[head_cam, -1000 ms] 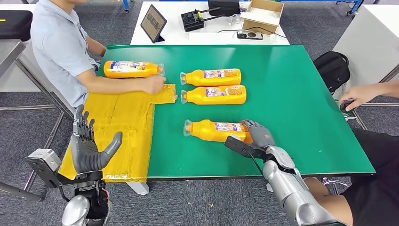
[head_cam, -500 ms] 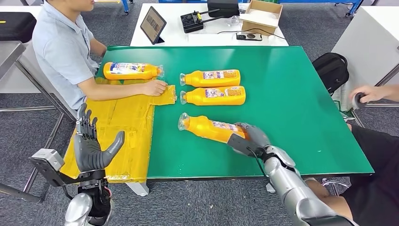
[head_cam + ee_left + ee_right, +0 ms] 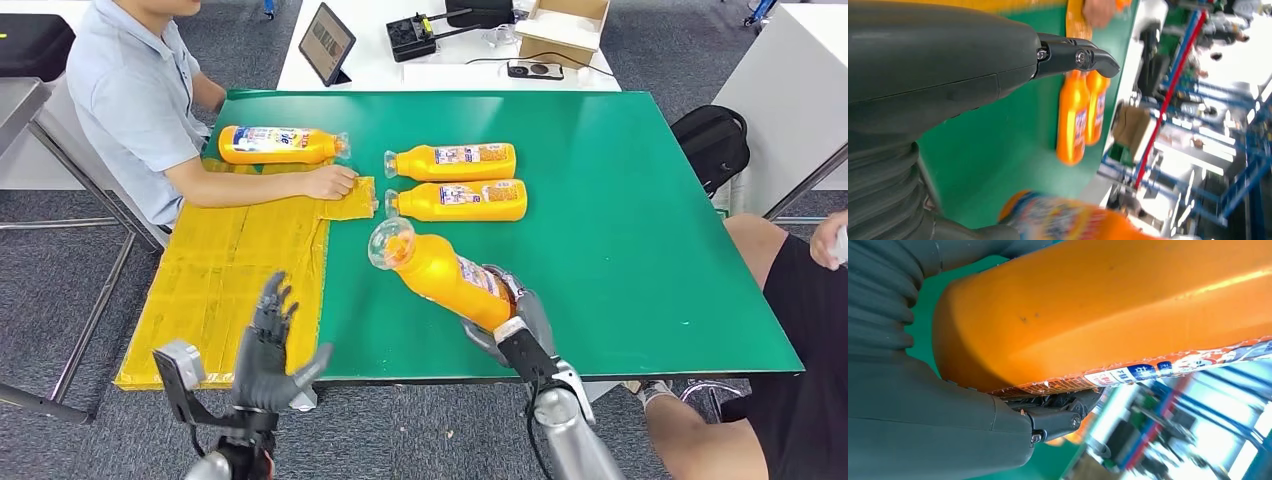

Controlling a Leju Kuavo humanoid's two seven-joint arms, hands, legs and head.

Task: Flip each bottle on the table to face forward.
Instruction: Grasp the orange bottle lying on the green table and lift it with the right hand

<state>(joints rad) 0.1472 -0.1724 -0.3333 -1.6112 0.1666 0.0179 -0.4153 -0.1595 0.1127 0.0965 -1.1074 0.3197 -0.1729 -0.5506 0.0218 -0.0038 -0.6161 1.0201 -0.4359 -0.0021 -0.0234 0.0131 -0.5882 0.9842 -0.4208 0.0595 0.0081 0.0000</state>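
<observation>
My right hand (image 3: 512, 318) grips the base of an orange bottle (image 3: 445, 273) and holds it tilted above the green table (image 3: 620, 220), its clear cap end raised toward the left. In the right wrist view the same orange bottle (image 3: 1108, 310) lies against my right hand (image 3: 938, 410). Two more orange bottles (image 3: 452, 162) (image 3: 458, 201) lie side by side on the table beyond it. A further bottle (image 3: 280, 145) lies at the far left. My left hand (image 3: 270, 350) hovers with its fingers spread near the table's front edge, holding nothing.
A person in a light blue shirt (image 3: 130, 100) sits at the left, a hand resting on yellow cardboard (image 3: 240, 270) that overlaps the table's left edge. Another person sits at the right (image 3: 790, 320). Behind stands a white table with a tablet (image 3: 326, 43) and a box (image 3: 560, 25).
My right hand has lifted the near bottle off the table and tilted its cap end upward. My left hand has moved right, toward the table's front edge. The view has shifted slightly.
</observation>
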